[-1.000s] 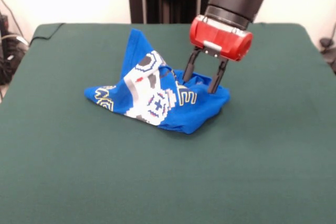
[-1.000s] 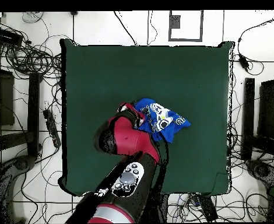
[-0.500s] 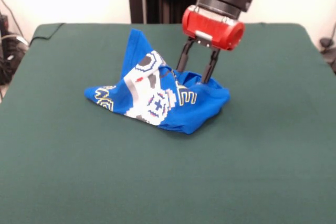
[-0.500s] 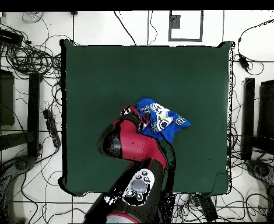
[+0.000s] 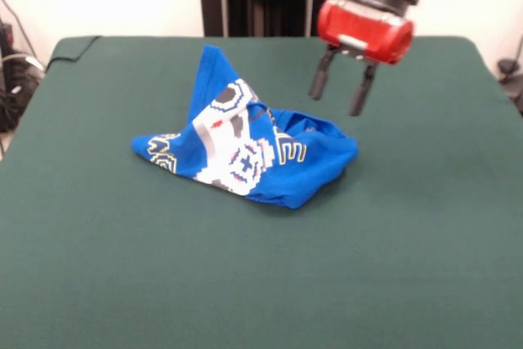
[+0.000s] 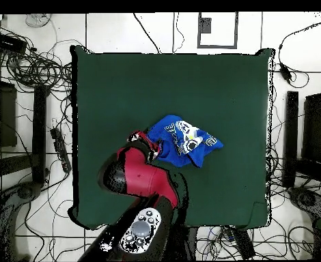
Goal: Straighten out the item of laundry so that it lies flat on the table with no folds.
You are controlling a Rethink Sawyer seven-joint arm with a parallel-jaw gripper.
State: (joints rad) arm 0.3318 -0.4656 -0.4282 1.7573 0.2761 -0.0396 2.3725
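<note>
Centrally on my table (image 5: 425, 267) lies the item of laundry (image 5: 245, 149), crumpled, one corner peaked upward. My gripper (image 5: 337, 97) hangs above the shirt's far right edge, fingers spread apart and empty, apparently clear of the cloth.

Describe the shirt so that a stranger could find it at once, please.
Look at the big green table. Near its middle lies a crumpled shirt, with one corner standing up in a peak. It is the only bright blue thing there, with a white-grey emblem and yellow-edged letters.
</note>
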